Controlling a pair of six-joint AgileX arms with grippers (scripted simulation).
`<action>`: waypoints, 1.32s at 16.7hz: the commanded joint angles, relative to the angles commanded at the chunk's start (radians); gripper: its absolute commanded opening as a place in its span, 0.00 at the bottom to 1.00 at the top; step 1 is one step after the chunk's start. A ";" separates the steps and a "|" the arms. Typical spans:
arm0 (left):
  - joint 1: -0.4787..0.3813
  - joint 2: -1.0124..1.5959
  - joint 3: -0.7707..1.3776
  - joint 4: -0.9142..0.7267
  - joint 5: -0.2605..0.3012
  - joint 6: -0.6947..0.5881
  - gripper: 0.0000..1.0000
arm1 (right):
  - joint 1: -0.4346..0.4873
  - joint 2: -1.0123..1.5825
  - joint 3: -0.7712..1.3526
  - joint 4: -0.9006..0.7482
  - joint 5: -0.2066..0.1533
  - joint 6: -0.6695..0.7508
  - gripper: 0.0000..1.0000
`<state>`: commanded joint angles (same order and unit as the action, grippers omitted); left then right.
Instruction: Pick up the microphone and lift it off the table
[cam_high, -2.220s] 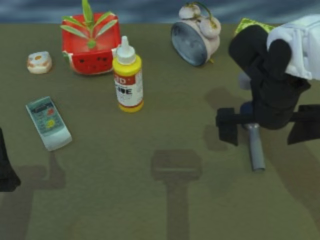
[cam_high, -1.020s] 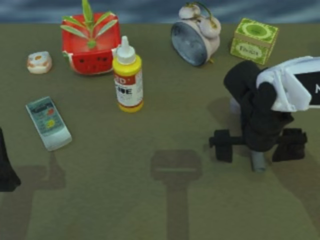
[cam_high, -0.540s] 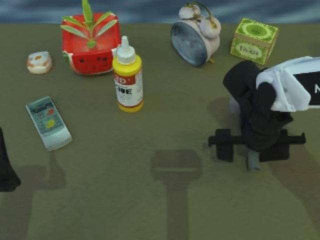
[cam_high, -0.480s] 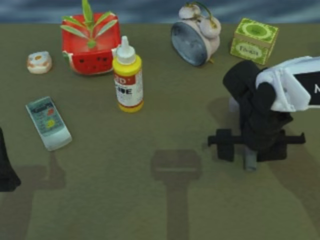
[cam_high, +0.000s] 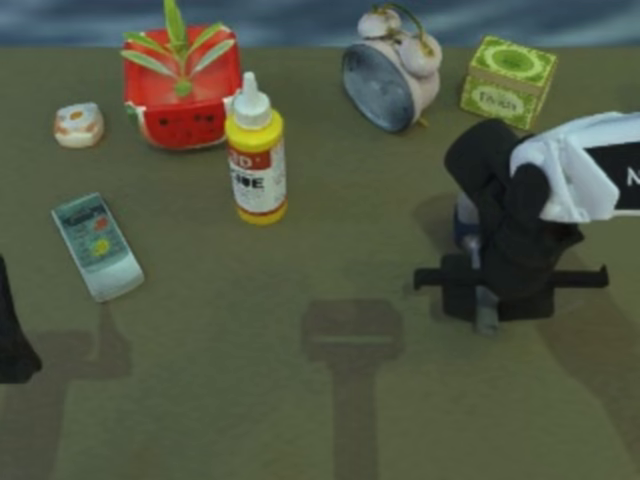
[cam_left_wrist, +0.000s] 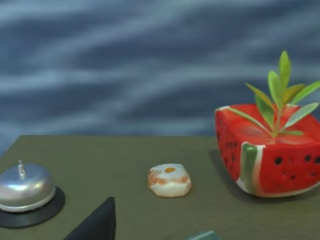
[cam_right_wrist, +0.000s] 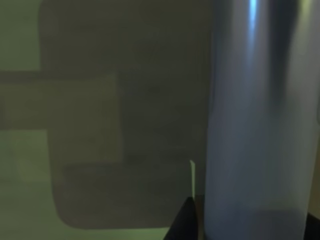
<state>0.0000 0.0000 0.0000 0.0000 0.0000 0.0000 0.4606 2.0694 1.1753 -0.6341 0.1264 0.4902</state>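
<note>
On the olive-green matte table (cam_high: 300, 400), right side, the right gripper (cam_high: 486, 290) pinched the grey-handled, navy-headed microphone (cam_high: 487, 315), not yet lifted; left gripper (cam_high: 12, 345) parked, fingers' state unclear.

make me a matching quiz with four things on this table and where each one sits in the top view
Things:
1. remote
2. green box
3. yellow bottle
4. mic

Places:
A. far right, by the back edge
B. in the right pincer, right half of the table
C. left side, nearer the front than the watermelon pot
D. just right of the watermelon pot

Pairs: 1-C, 2-A, 3-D, 4-B
</note>
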 joint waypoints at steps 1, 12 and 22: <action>0.000 0.000 0.000 0.000 0.000 0.000 1.00 | 0.000 0.000 0.000 0.000 0.000 0.000 0.00; 0.000 0.000 0.000 0.000 0.000 0.000 1.00 | 0.020 -0.094 -0.039 0.275 -0.118 -0.067 0.00; 0.000 0.000 0.000 0.000 0.000 0.000 1.00 | 0.021 -0.295 -0.282 1.178 -0.329 -0.349 0.00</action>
<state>0.0000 0.0000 0.0000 0.0000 0.0000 0.0000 0.4817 1.7749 0.8937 0.5444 -0.2029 0.1407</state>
